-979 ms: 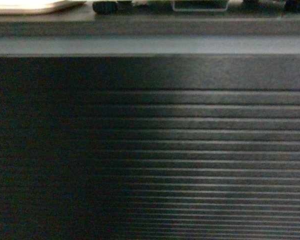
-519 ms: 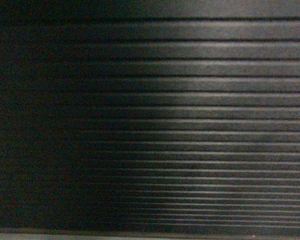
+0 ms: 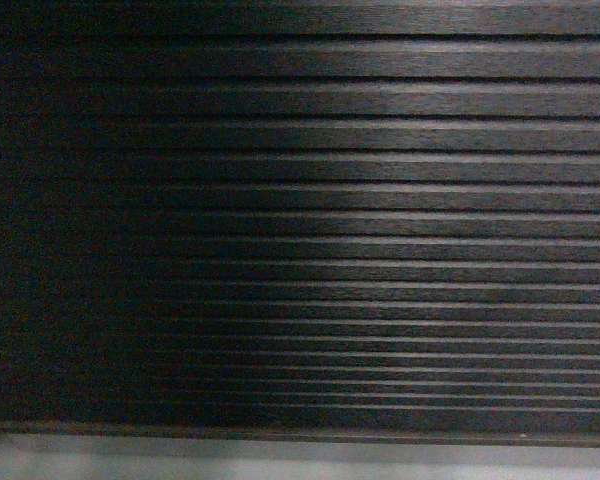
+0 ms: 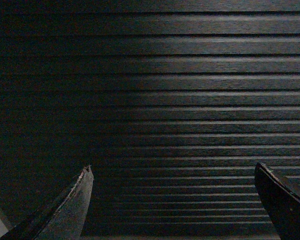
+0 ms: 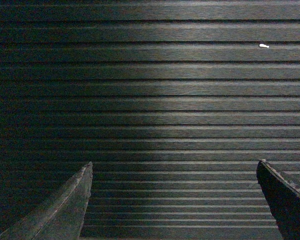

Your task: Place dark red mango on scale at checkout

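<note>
**Inspector:** Report, left to right. State of the left gripper (image 4: 172, 200)?

**Assistant:** Jaws spread wide, nothing between them. It faces the ribbed front of the checkout (image 3: 380, 200) squarely, low down near the panel's foot.

**Inspector:** Right gripper (image 5: 174, 197)?

**Assistant:** The same: parted, empty, aimed at the same panel. A small white fleck (image 5: 263, 46) marks one rib.

**Inspector:** The mango and the scale?

**Assistant:** Neither shows in any view. The head camera sees only ribs and a grey plinth (image 3: 300, 462).

**Inspector:** Judgement?

**Assistant:** Both arms seem parked empty; no placing is under way.
</note>
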`<state>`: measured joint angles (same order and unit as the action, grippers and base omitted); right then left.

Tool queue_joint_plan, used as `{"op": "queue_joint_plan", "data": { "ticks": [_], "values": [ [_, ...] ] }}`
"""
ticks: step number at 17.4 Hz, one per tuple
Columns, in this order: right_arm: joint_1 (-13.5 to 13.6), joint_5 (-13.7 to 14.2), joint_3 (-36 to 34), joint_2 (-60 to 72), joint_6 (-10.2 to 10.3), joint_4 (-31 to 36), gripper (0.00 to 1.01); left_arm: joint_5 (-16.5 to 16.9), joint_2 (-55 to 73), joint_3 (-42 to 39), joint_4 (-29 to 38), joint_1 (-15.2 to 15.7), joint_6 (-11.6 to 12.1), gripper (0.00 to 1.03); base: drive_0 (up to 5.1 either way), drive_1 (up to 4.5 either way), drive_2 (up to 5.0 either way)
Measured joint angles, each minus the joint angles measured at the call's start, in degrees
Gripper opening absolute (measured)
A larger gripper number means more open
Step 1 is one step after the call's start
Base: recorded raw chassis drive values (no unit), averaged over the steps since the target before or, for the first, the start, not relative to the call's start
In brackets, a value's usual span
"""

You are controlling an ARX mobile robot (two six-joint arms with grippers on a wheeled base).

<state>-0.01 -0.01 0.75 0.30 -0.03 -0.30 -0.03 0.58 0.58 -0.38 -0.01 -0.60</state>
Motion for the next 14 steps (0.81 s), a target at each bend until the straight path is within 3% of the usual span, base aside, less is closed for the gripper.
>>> {"op": "queue_joint_plan", "data": {
  "ticks": [14],
  "values": [
    [0.0, 0.0, 0.0, 0.0, 0.0, 0.0, 0.98, 0.0, 0.0, 0.0, 0.0, 0.0, 0.0, 0.98, 0.0, 0.0, 0.0]
  ]
}}
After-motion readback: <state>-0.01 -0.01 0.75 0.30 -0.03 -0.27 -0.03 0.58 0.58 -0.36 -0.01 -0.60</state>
